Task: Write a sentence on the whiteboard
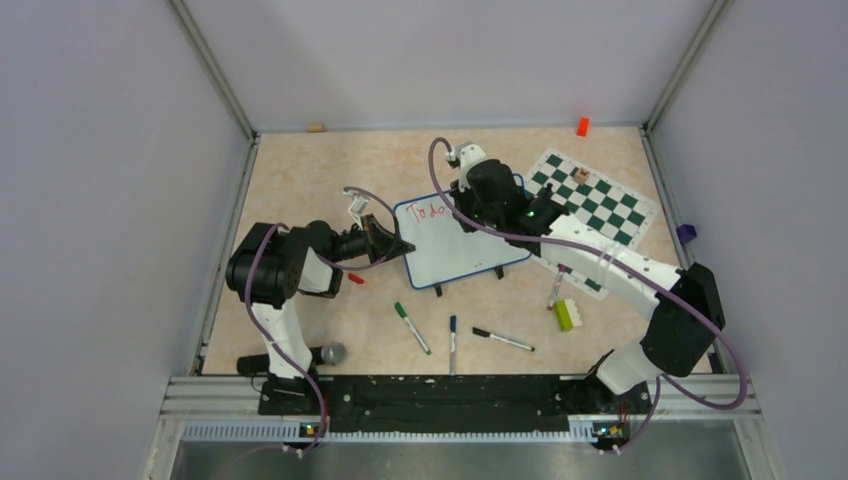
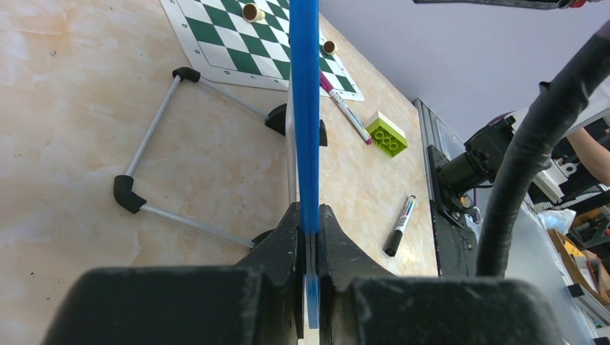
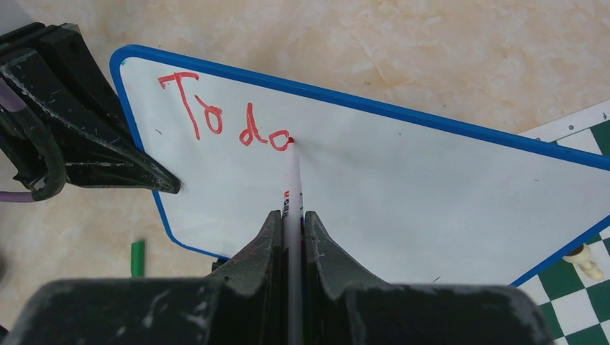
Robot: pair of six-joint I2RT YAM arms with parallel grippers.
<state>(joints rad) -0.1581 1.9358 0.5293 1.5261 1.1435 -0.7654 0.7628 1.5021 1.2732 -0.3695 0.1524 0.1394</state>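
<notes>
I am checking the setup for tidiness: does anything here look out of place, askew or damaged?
Nothing looks damaged or spilled. The blue-framed white rectangular whiteboard sits askew to the table edges, one short edge pinched in the left tool. A small red cap lies loose near that tool.

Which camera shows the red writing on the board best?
The right wrist view: the red writing sits large and readable on the whiteboard. The top view shows it tiny; the left wrist view sees only the board's blue edge.
</notes>
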